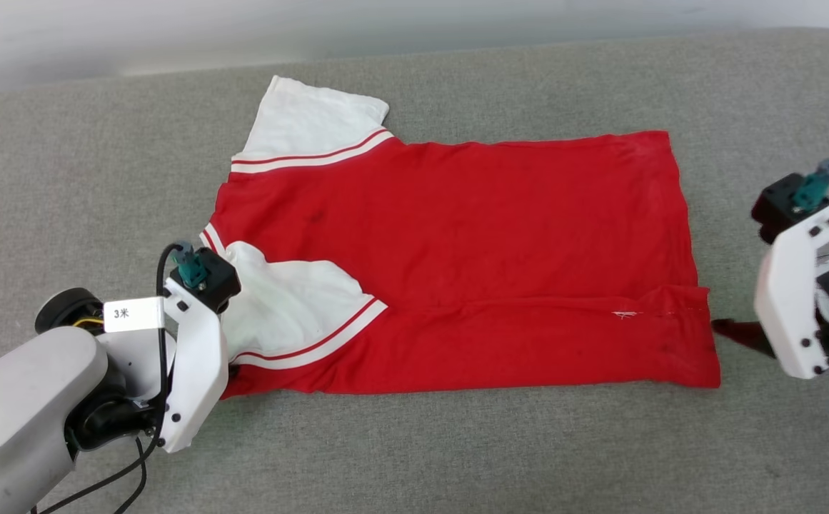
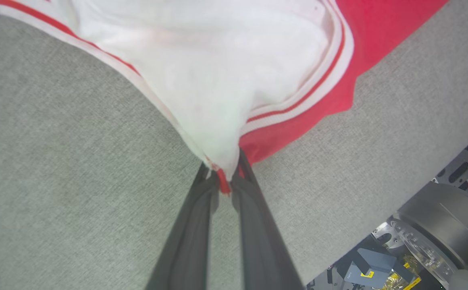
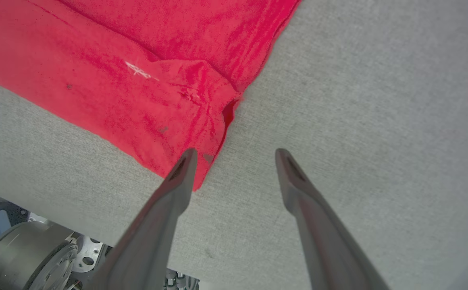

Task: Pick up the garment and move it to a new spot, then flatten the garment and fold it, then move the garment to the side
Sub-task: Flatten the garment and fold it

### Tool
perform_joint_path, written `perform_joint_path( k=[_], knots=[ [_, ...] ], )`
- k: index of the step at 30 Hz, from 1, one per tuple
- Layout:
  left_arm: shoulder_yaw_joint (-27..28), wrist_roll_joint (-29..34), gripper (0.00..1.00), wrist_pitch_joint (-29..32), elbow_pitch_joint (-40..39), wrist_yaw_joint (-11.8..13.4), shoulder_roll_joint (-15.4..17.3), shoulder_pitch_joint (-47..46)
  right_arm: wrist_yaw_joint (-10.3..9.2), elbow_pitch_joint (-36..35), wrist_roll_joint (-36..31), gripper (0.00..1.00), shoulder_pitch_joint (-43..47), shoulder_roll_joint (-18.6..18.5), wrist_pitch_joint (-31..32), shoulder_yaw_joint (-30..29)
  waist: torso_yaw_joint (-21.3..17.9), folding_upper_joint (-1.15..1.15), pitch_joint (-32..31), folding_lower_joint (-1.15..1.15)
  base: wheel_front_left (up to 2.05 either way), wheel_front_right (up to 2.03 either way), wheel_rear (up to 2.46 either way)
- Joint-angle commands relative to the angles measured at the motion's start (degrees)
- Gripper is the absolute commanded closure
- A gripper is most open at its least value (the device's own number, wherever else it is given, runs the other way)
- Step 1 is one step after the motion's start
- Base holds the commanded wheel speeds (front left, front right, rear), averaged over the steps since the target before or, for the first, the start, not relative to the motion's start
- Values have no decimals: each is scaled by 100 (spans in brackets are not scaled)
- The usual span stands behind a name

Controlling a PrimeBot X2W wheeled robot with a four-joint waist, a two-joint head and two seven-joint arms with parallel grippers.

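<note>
While left fingers [image 2: 189,233] pinch the garment [image 2: 225,88] at twelve o'clock, spread right fingers [image 3: 165,209] perhaps touch its corner at eleven.

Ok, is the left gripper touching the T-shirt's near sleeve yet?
Touching. In the left wrist view the left gripper is shut on the striped hem of the red T-shirt's white sleeve, with the cloth pinched between its fingertips.

The T-shirt [image 1: 471,243] is coloured red, its sleeves [image 1: 307,118] white with red-striped trim; the fabric surface [image 1: 457,450] is seen grey.
</note>
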Motion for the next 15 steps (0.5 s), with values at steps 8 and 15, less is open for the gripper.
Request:
perform_joint_path(
  k=[8,15],
  knots=[
    [79,94,100,-118,-209,130,49,-106,-4,1041,-149,0,223,927,106,-68,120,0,280,0,0,0,0],
    [129,42,100,-270,-231,195,101,13,-2,1565,-141,0,769,1514,-273,175,187,0,416,0,0,0,0]
  ],
)
